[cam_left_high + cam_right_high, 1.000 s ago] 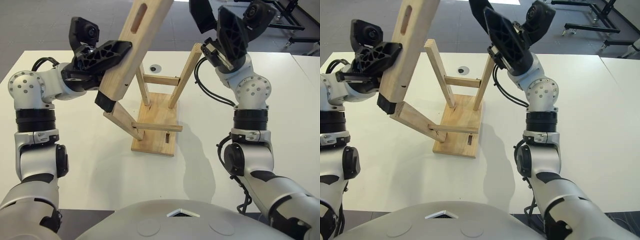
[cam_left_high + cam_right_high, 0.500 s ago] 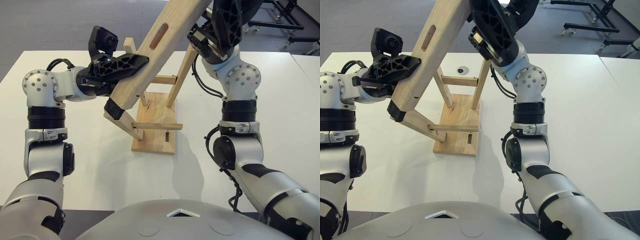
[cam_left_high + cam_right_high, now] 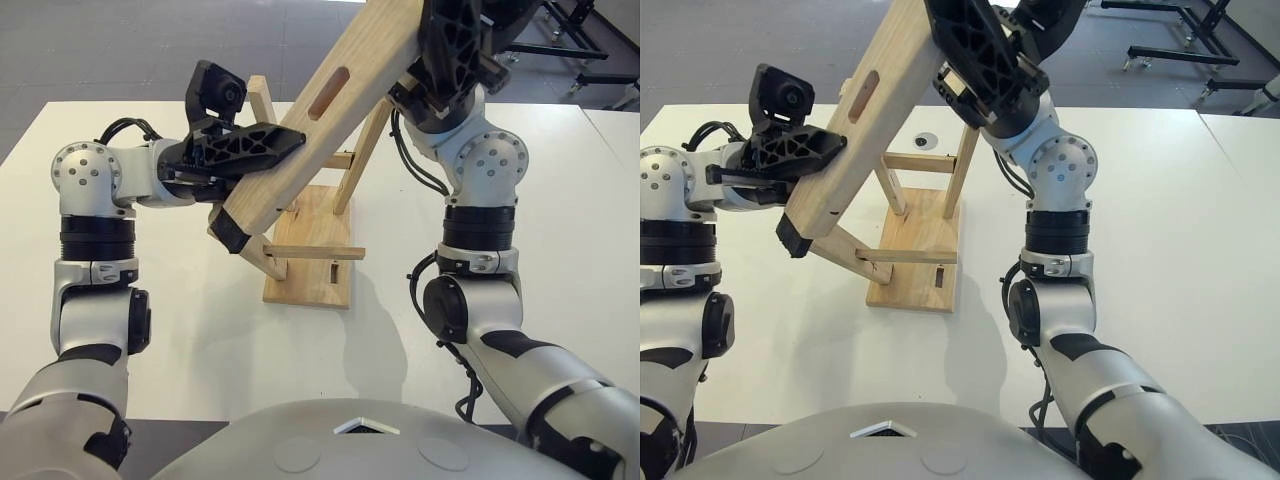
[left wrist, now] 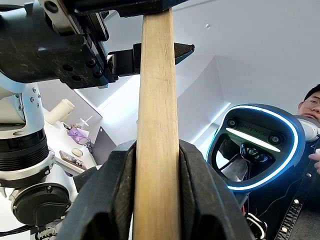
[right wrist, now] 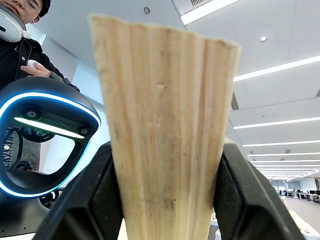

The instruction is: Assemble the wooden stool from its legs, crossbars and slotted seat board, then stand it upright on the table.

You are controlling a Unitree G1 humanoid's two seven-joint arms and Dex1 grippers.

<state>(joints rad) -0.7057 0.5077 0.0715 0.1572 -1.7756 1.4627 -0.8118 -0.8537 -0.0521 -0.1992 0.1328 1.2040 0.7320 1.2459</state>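
Pale wood board (image 3: 370, 60), white table (image 3: 560, 250)

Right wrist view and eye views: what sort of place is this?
Probably a robot lab in an open office: long ceiling lights, a white table, and black frames on the grey floor.
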